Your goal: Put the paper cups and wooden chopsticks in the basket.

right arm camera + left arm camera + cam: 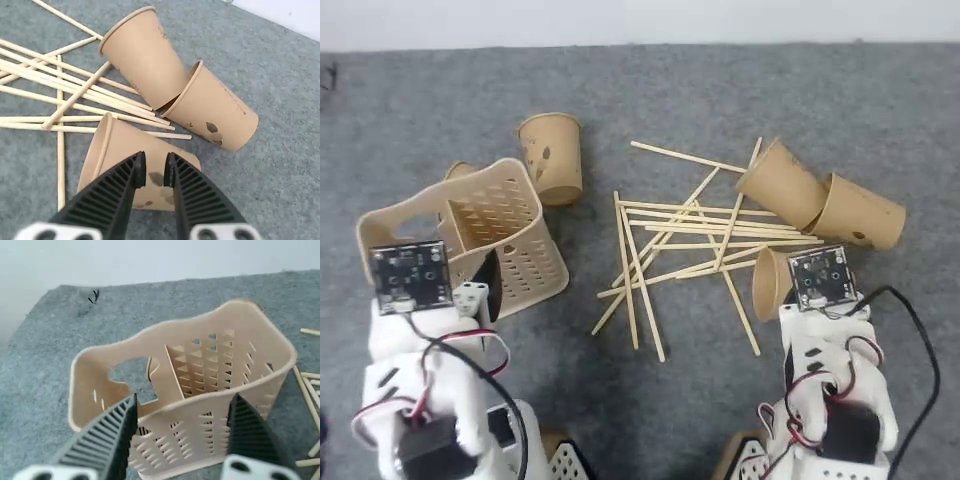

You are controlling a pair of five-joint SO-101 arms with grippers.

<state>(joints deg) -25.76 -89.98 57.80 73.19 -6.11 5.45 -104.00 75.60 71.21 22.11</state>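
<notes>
Behind the basket (534, 266), a paper cup (462, 170) peeks.

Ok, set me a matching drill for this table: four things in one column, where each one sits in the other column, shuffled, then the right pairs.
Things
1. left claw
2. right claw
3. pale wooden chopsticks
4. lone brown paper cup

Places
A. scattered on the grey mat between the two arms
B. over a brown paper cup lying on its side
C. next to the beige slotted plastic basket, on the chopsticks' side
D. open, facing the basket's wall

Pairs: 1-D, 2-B, 3-A, 4-C
</notes>
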